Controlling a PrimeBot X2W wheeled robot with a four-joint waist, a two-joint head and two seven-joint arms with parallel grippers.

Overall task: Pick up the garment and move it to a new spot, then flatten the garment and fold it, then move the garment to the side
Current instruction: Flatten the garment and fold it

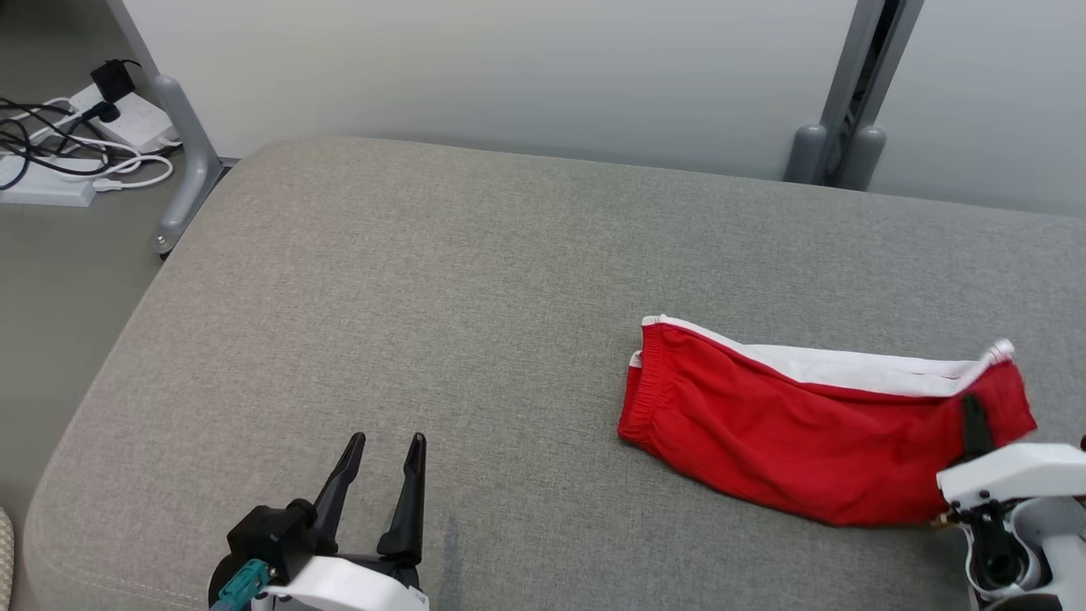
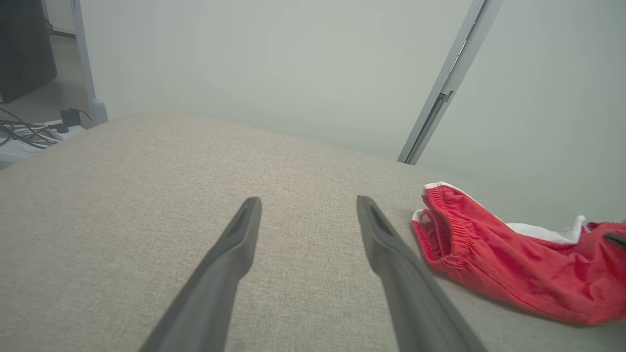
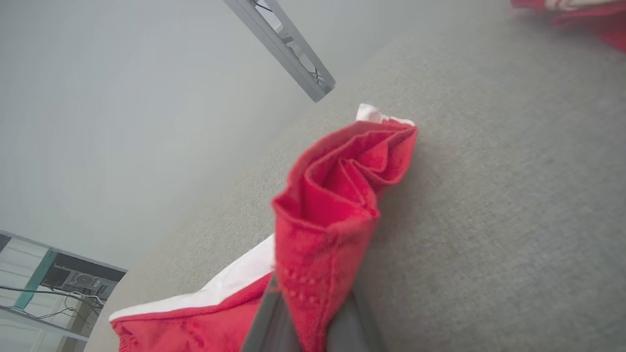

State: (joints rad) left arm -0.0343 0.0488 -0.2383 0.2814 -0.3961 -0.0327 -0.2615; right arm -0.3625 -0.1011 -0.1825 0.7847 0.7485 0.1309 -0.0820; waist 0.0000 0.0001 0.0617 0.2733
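Grey cushion (image 1: 475,280) stands before a pale wall (image 1: 509,68). On its right part lie the red shorts (image 1: 789,433), a white stripe along the far edge. At their right end the right gripper (image 1: 973,416) pinches the cloth, which bunches up between its fingers. At the near left the left gripper (image 1: 387,439) has its fingers spread, well apart from the shorts. Cables (image 1: 59,144) lie far left.

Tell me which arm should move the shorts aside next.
Right. The right gripper is shut on one end of the red shorts; the left gripper is open above the grey cushion, apart from them.
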